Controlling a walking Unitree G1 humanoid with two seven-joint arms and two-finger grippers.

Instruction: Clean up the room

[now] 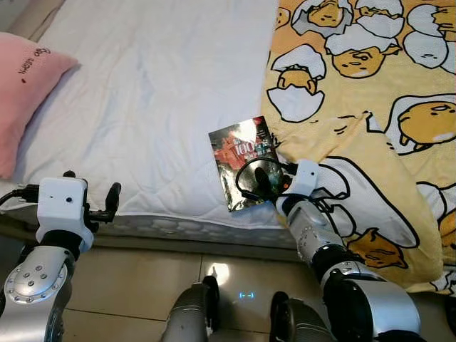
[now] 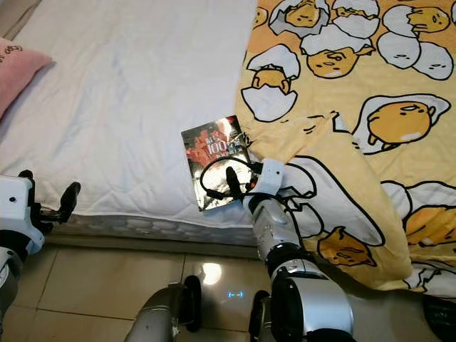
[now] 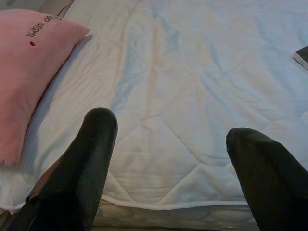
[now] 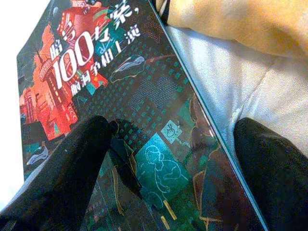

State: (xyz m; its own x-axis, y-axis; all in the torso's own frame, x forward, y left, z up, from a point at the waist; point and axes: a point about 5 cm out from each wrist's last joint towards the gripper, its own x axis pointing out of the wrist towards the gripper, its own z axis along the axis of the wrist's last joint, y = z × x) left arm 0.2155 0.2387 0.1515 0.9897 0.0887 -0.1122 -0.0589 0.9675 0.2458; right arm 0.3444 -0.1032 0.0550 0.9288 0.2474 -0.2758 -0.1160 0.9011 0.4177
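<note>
A book (image 1: 239,153) with a dark cover, red artwork and "100" on it lies flat on the white bed sheet (image 1: 157,92), close to the bed's front edge and beside the yellow blanket. My right gripper (image 1: 267,182) is open low over the book's near end. In the right wrist view one finger (image 4: 67,173) is over the cover (image 4: 120,96) and the other finger (image 4: 274,168) is past the book's edge, over the sheet. My left gripper (image 3: 171,125) is open with nothing in it, held at the bed's front left edge (image 1: 91,189).
A pink pillow (image 1: 28,85) lies at the bed's far left. A yellow blanket (image 1: 370,107) with egg cartoons covers the bed's right side and hangs over the front edge. Beige floor tiles (image 1: 142,278) run below the mattress edge.
</note>
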